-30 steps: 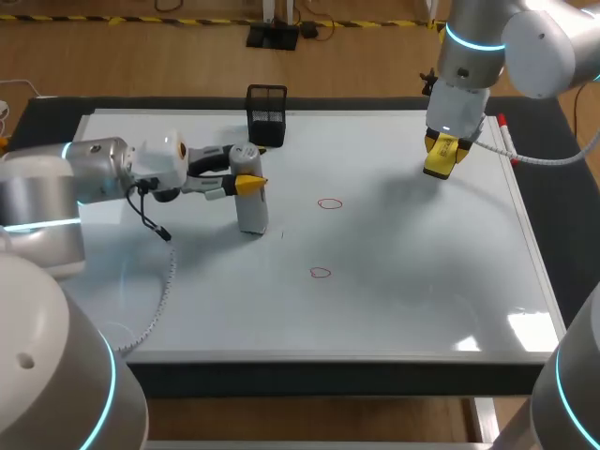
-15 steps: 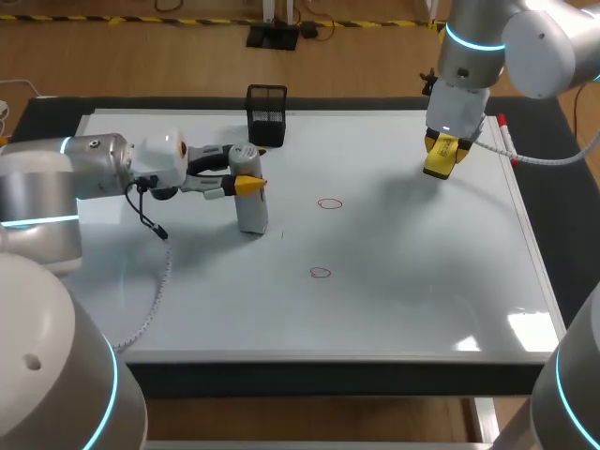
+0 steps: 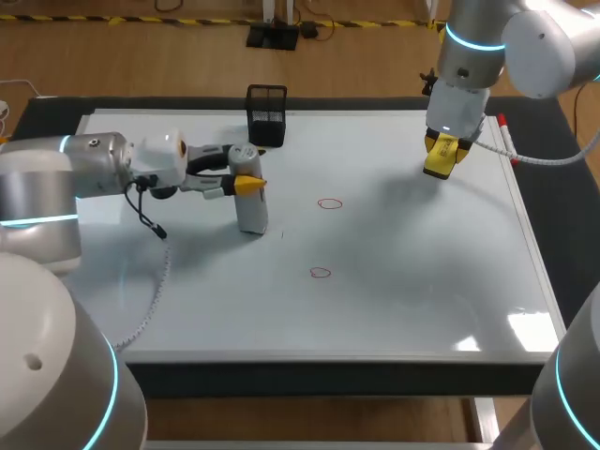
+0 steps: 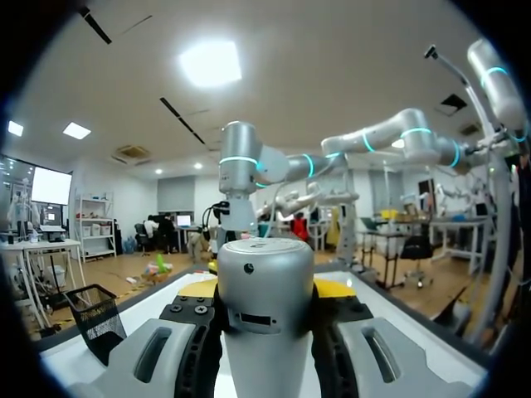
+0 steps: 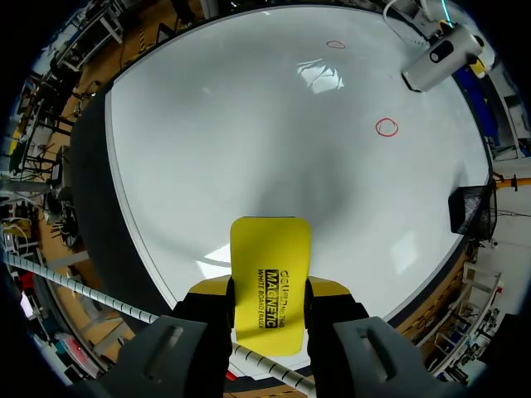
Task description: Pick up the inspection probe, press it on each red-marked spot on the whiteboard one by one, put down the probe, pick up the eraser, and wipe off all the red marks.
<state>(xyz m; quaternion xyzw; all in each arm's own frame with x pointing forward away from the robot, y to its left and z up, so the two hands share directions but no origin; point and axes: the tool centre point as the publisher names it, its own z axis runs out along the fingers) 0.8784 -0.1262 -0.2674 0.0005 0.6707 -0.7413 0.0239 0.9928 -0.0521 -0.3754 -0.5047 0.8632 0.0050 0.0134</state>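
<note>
While the left gripper grips the upright probe, the right gripper, clamped on the eraser, should wipe flat across both red marks.

Grey probe upright on whiteboard, left of far red ring; near red ring lies apart. Yellow eraser held over the board's far right.

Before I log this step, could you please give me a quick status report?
Left gripper shut on grey cylindrical probe, upright on whiteboard. Right gripper shut on yellow rectangular eraser. Both red circle marks unwiped, nothing blocking them.
</note>
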